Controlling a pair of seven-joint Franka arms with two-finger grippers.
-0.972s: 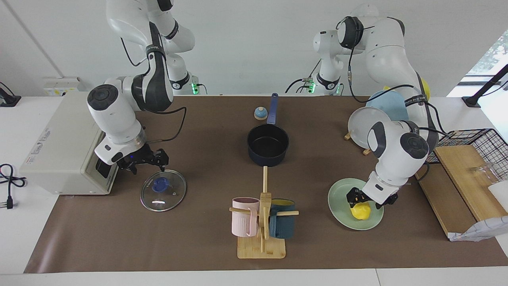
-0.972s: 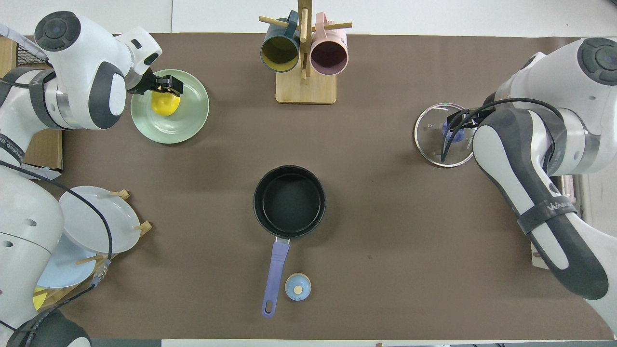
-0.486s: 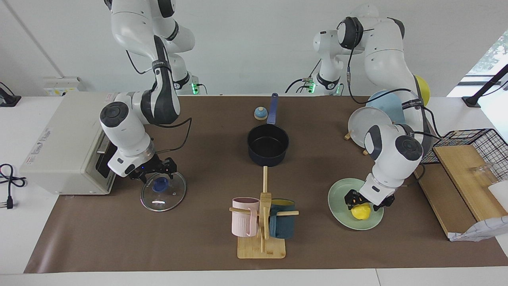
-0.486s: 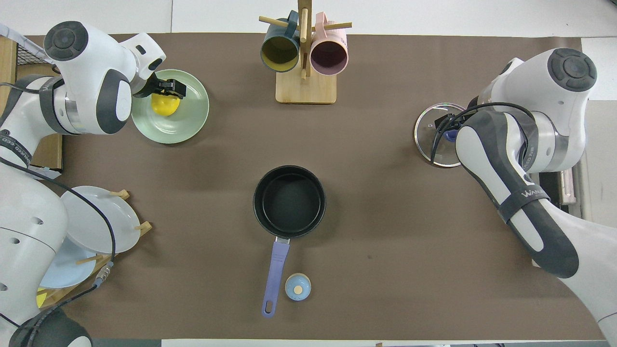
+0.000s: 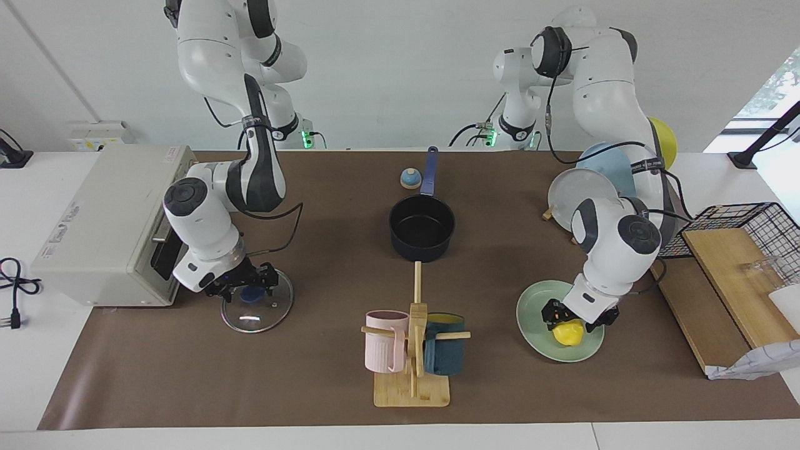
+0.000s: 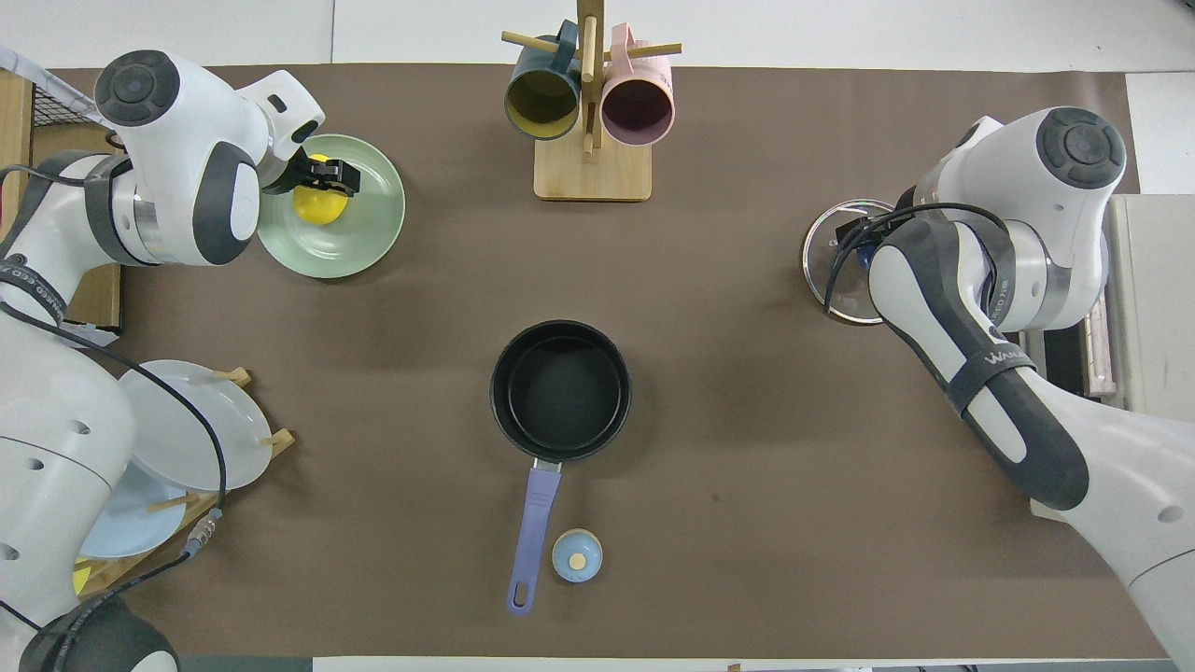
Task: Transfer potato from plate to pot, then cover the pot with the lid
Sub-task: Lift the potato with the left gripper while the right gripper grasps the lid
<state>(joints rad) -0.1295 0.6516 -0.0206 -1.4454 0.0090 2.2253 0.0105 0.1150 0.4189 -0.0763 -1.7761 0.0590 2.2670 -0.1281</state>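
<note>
Mugs, pink and dark teal, hung on a wooden rack (image 5: 412,350) between plate and lid. We saw the navy saucepan (image 5: 422,234) mid-table, its blue handle pointing toward the robots beside a small bell (image 5: 410,179). The left gripper (image 5: 576,315) straddled the glossy yellow potato (image 5: 567,333) on the mint-green plate (image 5: 534,325); we could not tell whether it clamped. The right gripper (image 5: 247,287) stood at the glass lid's (image 5: 256,309) blue knob, jaws apart.

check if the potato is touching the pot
Apart. The overhead view shows the potato on the plate toward the left arm's end, with bare mat between it and the empty pot.
</note>
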